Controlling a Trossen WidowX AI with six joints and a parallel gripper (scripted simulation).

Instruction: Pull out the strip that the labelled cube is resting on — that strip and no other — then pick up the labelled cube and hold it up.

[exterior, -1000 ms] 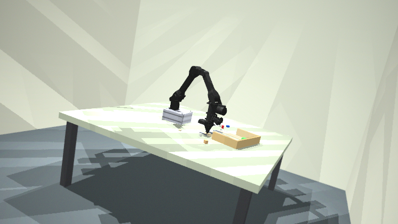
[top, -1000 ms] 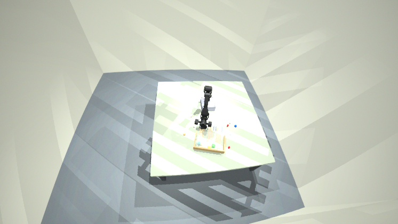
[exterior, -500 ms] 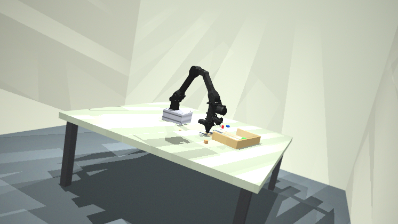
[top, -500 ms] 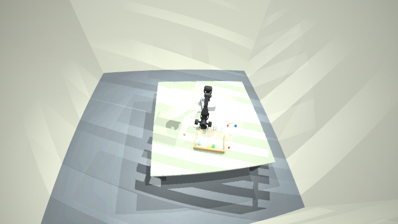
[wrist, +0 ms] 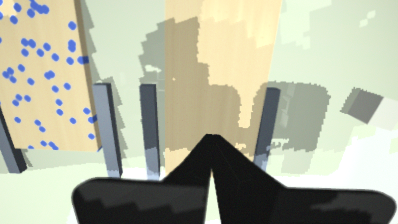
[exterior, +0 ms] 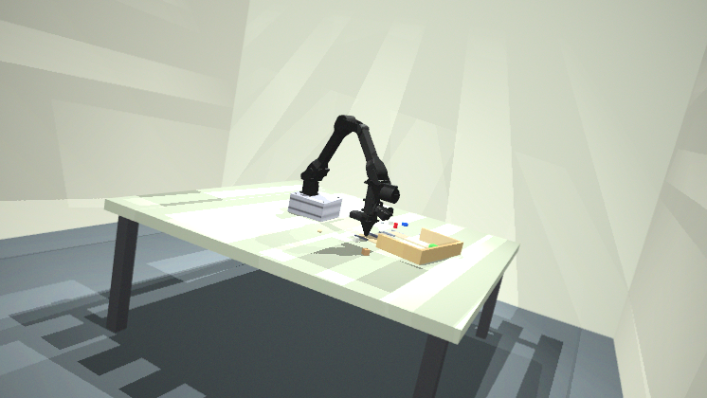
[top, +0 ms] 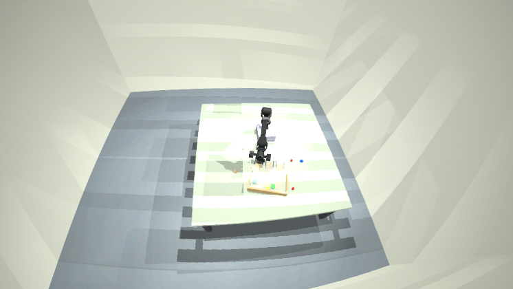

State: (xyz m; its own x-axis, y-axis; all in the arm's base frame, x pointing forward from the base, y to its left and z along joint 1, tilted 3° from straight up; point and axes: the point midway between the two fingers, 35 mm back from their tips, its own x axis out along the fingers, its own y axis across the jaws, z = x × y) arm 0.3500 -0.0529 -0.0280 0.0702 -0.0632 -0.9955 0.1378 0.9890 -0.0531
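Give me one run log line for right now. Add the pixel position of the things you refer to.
jaws (top: 259, 162) (exterior: 366, 235): shut, nothing held | position: over plain wooden strip (wrist: 182, 65) | dotted strip (wrist: 40, 85): to one side in wrist view | labelled cube: cannot tell which

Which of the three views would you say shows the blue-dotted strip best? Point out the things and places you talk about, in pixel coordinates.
The wrist view: the strip (wrist: 37, 90) is large there, its dots distinct, though cut off by the frame. The top and exterior views are too coarse to show any dots.
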